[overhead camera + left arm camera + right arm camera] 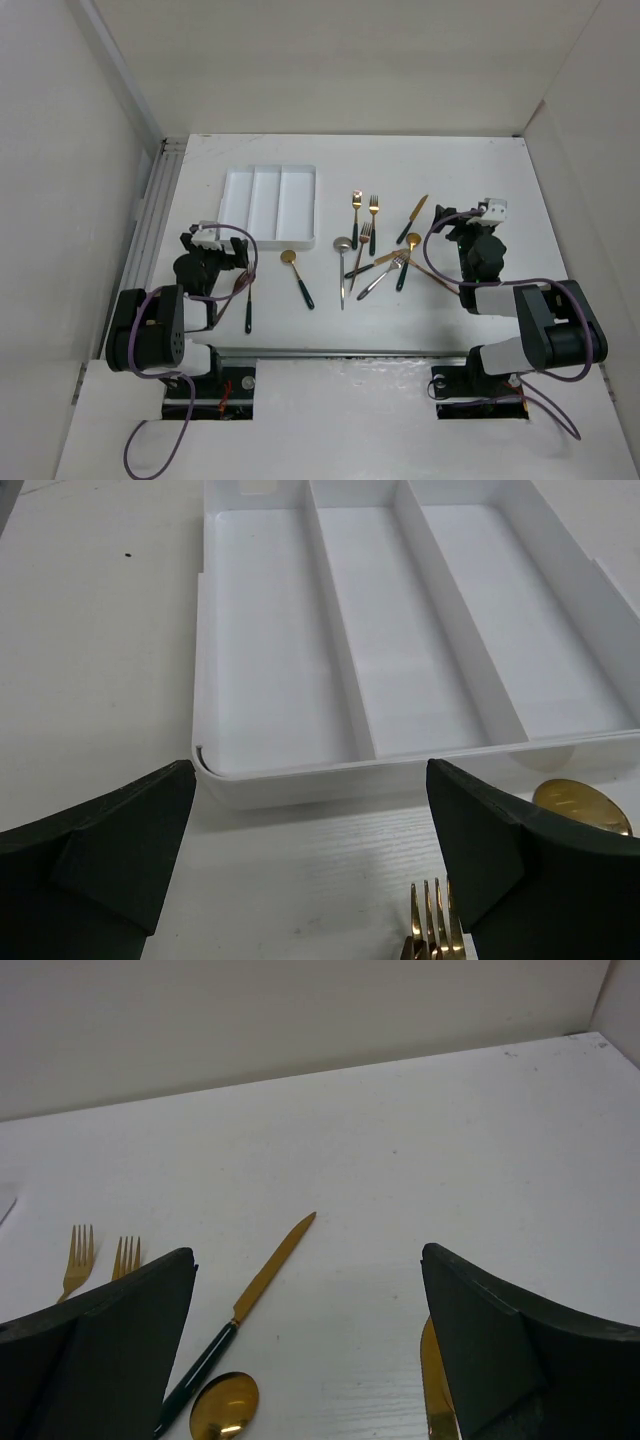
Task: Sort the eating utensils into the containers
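Left hand (308, 778) spread before tray (238, 195) edge, right hand (307, 1255) spread (empty), utensils (342, 243) between.

Left arm (150, 330): folded low, at 7 o'clock.
Left gripper (213, 243): points toward 12 o'clock, jaws spread wide, nothing held.
Right arm (545, 325): folded low, at 5 o'clock.
Right gripper (465, 228): points toward 11 o'clock, jaws spread wide.

White walls (340, 60) box in the white surface (470, 170): one outside the left hand (222, 238), one outside the right hand (478, 215), one beyond both. Light is soft, even.
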`<state>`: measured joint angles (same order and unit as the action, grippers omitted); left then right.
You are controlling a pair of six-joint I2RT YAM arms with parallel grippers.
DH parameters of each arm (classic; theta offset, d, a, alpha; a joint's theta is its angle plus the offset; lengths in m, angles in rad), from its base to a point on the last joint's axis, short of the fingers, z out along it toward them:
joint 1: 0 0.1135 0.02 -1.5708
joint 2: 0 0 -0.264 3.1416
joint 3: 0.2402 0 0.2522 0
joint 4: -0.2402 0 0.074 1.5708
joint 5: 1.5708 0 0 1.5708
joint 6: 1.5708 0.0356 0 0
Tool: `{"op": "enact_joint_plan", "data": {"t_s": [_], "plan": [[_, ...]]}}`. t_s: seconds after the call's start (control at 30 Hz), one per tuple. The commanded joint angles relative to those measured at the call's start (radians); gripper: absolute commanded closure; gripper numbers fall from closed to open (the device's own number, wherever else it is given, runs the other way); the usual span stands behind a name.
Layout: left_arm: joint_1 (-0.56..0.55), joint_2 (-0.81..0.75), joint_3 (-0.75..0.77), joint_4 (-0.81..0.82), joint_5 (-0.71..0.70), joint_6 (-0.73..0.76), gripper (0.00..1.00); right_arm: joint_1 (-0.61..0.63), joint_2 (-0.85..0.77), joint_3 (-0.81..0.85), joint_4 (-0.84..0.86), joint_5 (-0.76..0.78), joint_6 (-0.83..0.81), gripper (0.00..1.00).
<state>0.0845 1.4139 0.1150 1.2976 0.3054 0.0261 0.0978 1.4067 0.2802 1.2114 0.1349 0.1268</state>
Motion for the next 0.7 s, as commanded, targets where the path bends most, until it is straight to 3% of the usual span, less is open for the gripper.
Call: {"op": "enact_joint_plan", "data": {"t_s": [0.0,0.13,0.23,0.27,0.3,0.33,0.37,0.4,0.43,0.47,0.53,0.6,0.67], "plan": [[-0.011,-0.027,0.025,0.259,0.003,0.008,0.00,0.003,-0.011,0.030,0.033,0.008,-0.010,0.00],[-0.048,-0.027,0.025,0.249,-0.048,0.031,0.00,0.003,-0.011,0.030,0.033,0.008,-0.010,0.00],[-0.034,-0.070,0.008,0.273,-0.011,0.031,0.00,0.003,-0.011,0.030,0.042,-0.001,-0.010,0.00],[-0.034,-0.088,0.008,0.243,-0.029,0.005,0.00,0.003,-0.040,0.046,-0.028,0.008,-0.010,0.00],[0.016,-0.202,0.044,0.116,0.074,0.005,0.00,0.017,-0.072,0.072,-0.109,0.043,-0.010,0.00],[0.017,-0.266,0.186,-0.050,0.128,0.065,0.00,0.026,-0.107,0.164,-0.216,0.061,-0.010,0.00],[0.006,-0.312,0.284,-0.453,0.194,0.224,0.00,0.036,-0.156,0.225,-0.342,0.077,-0.024,0.00],[-0.021,-0.340,0.386,-0.647,0.221,0.382,0.00,0.036,-0.166,0.281,-0.506,0.077,-0.047,0.00],[-0.069,-0.352,0.478,-0.810,0.155,0.582,0.00,0.054,-0.166,0.324,-0.542,0.091,-0.082,0.00],[-0.083,-0.352,0.630,-1.053,0.117,0.645,0.00,0.065,-0.181,0.373,-0.555,0.091,-0.125,0.00],[-0.083,-0.304,0.751,-1.251,0.033,0.722,0.00,0.089,-0.192,0.413,-0.555,0.101,-0.271,0.00],[-0.094,-0.235,0.895,-1.541,0.017,0.820,0.00,0.132,-0.167,0.496,-0.565,0.213,-0.344,0.00],[-0.094,-0.187,0.981,-1.708,0.017,0.871,0.00,0.150,-0.146,0.563,-0.611,0.263,-0.389,0.00]]}}
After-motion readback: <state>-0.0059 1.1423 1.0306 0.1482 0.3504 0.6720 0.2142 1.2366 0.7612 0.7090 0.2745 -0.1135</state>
